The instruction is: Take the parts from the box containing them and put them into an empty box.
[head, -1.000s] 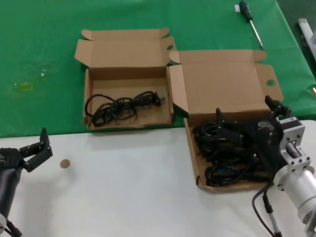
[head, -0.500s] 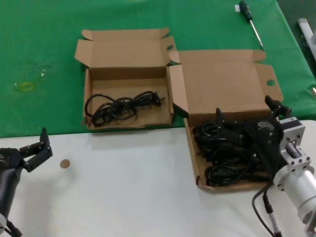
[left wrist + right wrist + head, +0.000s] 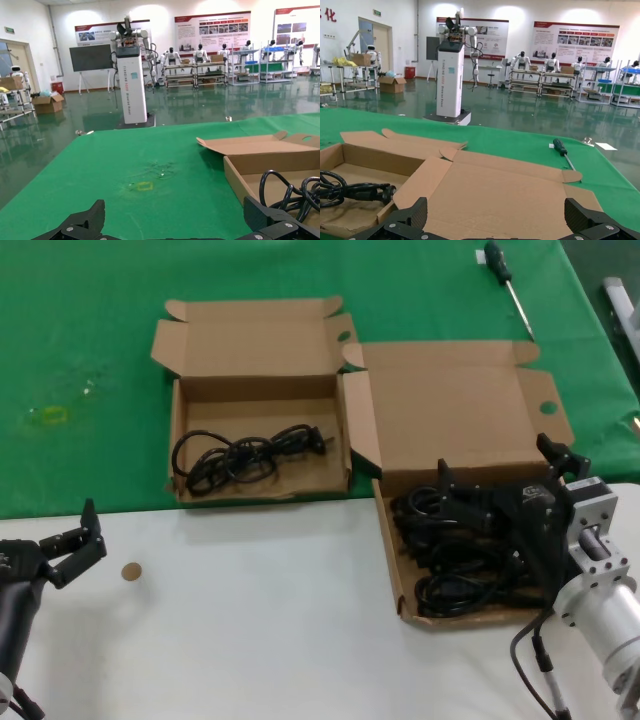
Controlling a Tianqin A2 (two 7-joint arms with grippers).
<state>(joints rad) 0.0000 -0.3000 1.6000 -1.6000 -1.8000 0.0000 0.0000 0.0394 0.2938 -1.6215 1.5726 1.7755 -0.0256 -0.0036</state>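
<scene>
Over at the near left corner of the table the left gripper (image 3: 75, 540) waits idle above the white surface, its fingers spread and holding nothing, a small round brown disc (image 3: 131, 571) lying just beside it. Further along, on the green cloth toward the far side, sits the narrower, taller-walled cardboard box (image 3: 176, 440), which already has one bundle of black coiled cable (image 3: 240, 455) lying across its floor, plug end toward the right wall. Touching it on the right is the wider shallow box (image 3: 388, 540), lid standing open, straddling the line where green cloth meets white surface near the right edge; it is filled with the remaining cable bundles (image 3: 450, 580), heaped and overlapping. The right gripper (image 3: 500, 495) hangs directly over that heap with its fingers spread wide, gripping nothing yet. These cables look light, limp and springy, I'd judge, so a loose loop would sag and could snag a neighbour and drag it along. Pinching across the thick gathered middle of one coil seems the surest hold, rather than a single strand or a plug. A black-handled screwdriver (image 3: 505, 280) lies at the far right corner, well apart.
</scene>
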